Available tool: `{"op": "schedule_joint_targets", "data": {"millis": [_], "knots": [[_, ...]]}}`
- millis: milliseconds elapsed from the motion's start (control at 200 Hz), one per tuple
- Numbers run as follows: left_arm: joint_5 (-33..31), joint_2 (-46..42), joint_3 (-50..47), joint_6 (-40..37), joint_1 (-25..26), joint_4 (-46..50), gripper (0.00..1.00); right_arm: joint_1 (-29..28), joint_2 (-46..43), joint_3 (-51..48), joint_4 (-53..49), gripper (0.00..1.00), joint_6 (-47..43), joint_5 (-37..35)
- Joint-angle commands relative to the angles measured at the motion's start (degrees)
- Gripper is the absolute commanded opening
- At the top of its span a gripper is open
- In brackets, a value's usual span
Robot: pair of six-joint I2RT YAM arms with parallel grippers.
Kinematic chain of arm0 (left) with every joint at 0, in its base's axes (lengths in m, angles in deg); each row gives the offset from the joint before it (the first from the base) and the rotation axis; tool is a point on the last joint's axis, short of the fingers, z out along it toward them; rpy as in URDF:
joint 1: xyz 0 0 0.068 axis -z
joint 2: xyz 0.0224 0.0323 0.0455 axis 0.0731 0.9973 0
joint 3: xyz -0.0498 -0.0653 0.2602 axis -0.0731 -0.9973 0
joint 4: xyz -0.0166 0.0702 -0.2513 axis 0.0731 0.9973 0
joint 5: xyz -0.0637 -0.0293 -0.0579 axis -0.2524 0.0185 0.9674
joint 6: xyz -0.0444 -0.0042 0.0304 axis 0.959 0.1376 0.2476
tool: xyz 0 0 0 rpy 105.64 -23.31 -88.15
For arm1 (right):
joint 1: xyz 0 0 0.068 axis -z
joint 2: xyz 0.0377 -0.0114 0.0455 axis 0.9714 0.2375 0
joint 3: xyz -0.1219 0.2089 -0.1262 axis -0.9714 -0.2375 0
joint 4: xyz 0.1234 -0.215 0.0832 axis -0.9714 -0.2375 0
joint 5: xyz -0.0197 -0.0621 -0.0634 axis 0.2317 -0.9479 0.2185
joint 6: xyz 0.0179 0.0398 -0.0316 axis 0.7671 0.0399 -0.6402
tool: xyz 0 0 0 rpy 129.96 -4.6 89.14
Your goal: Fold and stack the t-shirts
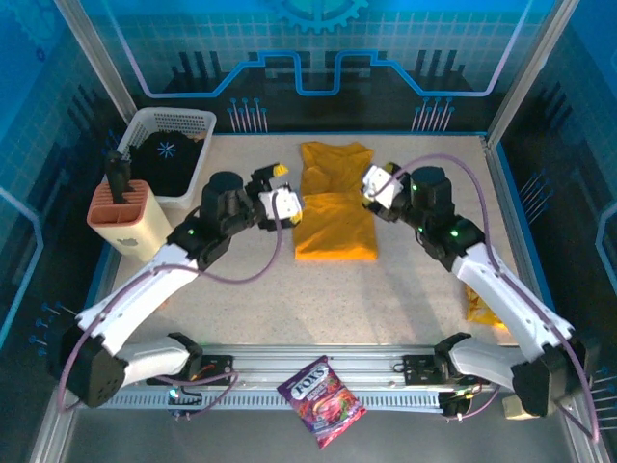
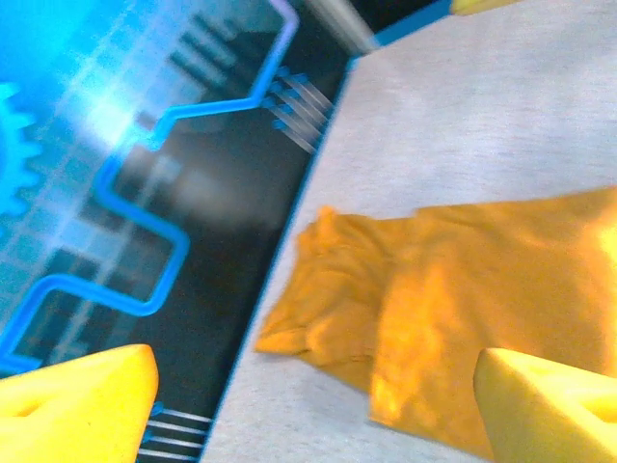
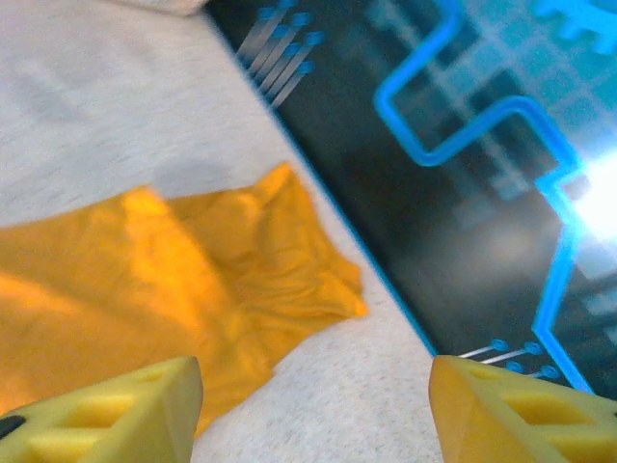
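While both arms reach toward the far middle of the table (image 1: 405, 289), the shirt (image 1: 335, 217) lies on it between the two grippers. It is folded into a narrow strip running from near the back wall (image 1: 318, 58) toward the arms. Far end rumpled, near end smooth and squared.

Left gripper (image 1: 281, 188): just beside the shirt's left edge, jaws spread wide, nothing between them. In the left wrist view its yellow fingers (image 2: 77, 405) stand far apart over the shirt.

Right gripper (image 1: 376, 188): at the shirt's right edge, jaws likewise apart, holding nothing. In the right wrist view its fingers (image 3: 106, 415) hang above the rumpled end. Contact with the cloth: none for either.

Elsewhere:
- white basket (image 1: 207, 121) at far left, something dark inside
- orange-topped holder (image 1: 123, 217) just in front of it
- candy bag (image 1: 321, 400) on the near rail
- yellow packet (image 1: 479, 307) beside the right arm
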Motion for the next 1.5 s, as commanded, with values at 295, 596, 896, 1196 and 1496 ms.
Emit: {"op": "schedule_joint_targets", "data": {"millis": [295,596,896,1196,1496], "knots": [[-2.78,5.25,-6.85,-7.9,10.6,19.58,0.84,-4.15,9.31,-3.61,-27.57,0.69,-16.81,4.75],[-3.63,18.93,-3.53,-12.69,9.0,12.11,0.8,-3.72,23.34,-1.23,-18.69,0.69,-16.5,3.19],[-2.19,28.25,0.67,-15.26,5.47,10.41,0.76,-2.95,32.0,2.03,-15.92,0.67,-17.45,1.92],[-1.55,35.58,4.22,-16.5,3.44,10.33,0.75,-1.71,38.98,4.93,-15.9,0.65,-18.74,0.42],[-3.04,42.96,8.7,-17.6,2.39,10.9,0.61,-0.42,44.8,8.19,-17.07,0.59,-19.16,-0.71]]}}
